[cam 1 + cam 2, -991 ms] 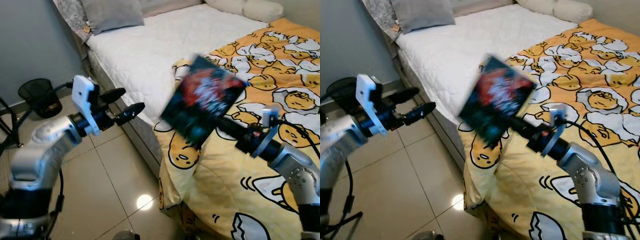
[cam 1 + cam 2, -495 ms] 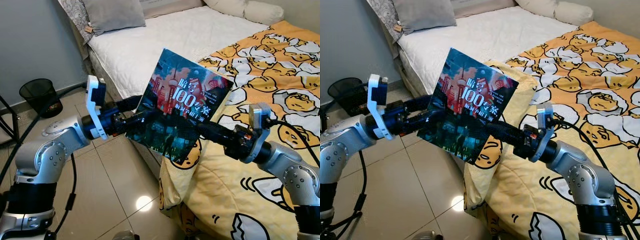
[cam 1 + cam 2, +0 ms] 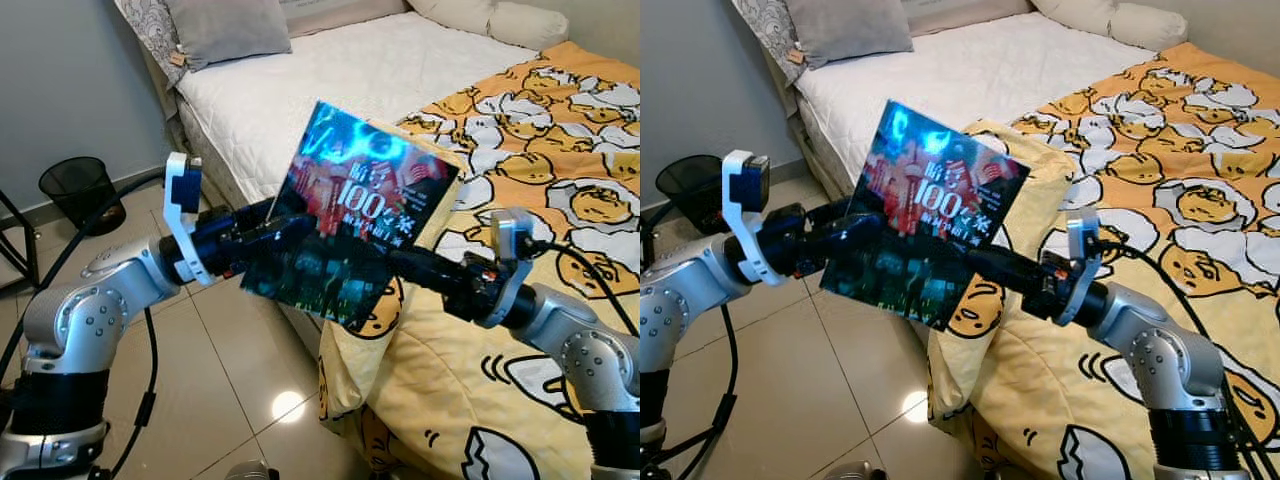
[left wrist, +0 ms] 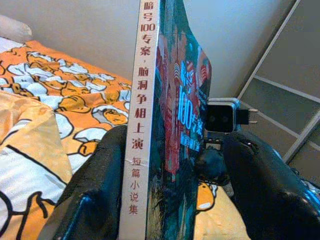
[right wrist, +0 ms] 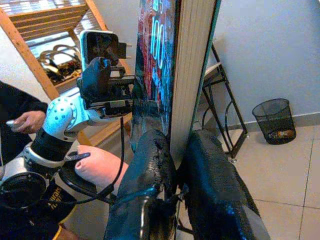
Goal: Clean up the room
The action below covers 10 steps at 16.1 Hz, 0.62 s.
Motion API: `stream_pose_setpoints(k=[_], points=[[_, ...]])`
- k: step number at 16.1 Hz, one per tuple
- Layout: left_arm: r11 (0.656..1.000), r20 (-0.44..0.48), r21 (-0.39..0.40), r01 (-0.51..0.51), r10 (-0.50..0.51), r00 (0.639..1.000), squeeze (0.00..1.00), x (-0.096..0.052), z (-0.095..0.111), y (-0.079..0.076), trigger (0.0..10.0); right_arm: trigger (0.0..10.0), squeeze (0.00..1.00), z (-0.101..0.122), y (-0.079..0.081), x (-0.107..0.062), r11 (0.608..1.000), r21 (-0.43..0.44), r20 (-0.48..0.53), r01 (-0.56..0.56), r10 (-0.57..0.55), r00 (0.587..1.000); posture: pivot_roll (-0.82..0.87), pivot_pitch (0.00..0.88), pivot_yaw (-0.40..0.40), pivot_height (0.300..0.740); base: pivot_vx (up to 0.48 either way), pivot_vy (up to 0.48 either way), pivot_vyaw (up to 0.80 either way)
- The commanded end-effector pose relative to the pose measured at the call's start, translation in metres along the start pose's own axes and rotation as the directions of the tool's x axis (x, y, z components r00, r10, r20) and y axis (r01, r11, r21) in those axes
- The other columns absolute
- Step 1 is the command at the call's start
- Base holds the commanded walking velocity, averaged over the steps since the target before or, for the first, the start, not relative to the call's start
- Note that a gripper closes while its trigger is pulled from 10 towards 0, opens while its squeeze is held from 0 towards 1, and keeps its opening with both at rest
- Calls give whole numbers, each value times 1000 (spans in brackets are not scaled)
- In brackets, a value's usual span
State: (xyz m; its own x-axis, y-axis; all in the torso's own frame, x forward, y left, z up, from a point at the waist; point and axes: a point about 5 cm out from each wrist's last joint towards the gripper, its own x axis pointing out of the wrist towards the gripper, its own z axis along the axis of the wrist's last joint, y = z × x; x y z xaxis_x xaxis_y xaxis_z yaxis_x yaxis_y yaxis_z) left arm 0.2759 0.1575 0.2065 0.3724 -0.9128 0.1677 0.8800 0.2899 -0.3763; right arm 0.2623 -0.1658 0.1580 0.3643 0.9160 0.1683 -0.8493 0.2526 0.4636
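A book (image 3: 355,235) with a dark red and teal cover and white "100" lettering hangs in the air over the bed's edge, cover facing me. My right gripper (image 3: 400,262) is shut on its right edge; in the right wrist view both fingers (image 5: 150,165) clamp the page edge (image 5: 192,60). From the left, my left gripper (image 3: 262,232) reaches the book's opposite edge. In the left wrist view its fingers (image 4: 260,185) stand open on either side of the white spine (image 4: 145,100), one close against the spine side, the other apart from the cover.
Beneath the book lies a bed with a white mattress (image 3: 330,70), a yellow egg-print duvet (image 3: 540,130) and a grey pillow (image 3: 225,25). A black mesh wastebasket (image 3: 78,190) stands on the tiled floor (image 3: 220,380) at left. A person (image 5: 20,120) is beside a wooden shelf (image 5: 40,30).
My right arm swung the book leftward from over the duvet. My left gripper moved right and now straddles the book's left edge. Both have since shifted slightly left.
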Motion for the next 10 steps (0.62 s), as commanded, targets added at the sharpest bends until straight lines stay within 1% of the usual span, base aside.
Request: stream_pose_setpoints(k=[1,4,10], points=[[1000,1,16,24,-24,1000,0,0,5,-4,0,0,0,11,2,5,999,-48,18,-25,26,1000,-37,0,30,740,0,0,0],[1000,-7,12,21,-21,1000,0,-1,4,-4,0,0,0,13,2,9,998,-56,24,-31,32,999,-34,0,30,740,0,0,0],[1000,-16,7,7,-6,1000,0,-3,3,-2,0,0,0,18,1,9,997,-68,39,-28,31,999,-36,0,27,740,0,0,0]])
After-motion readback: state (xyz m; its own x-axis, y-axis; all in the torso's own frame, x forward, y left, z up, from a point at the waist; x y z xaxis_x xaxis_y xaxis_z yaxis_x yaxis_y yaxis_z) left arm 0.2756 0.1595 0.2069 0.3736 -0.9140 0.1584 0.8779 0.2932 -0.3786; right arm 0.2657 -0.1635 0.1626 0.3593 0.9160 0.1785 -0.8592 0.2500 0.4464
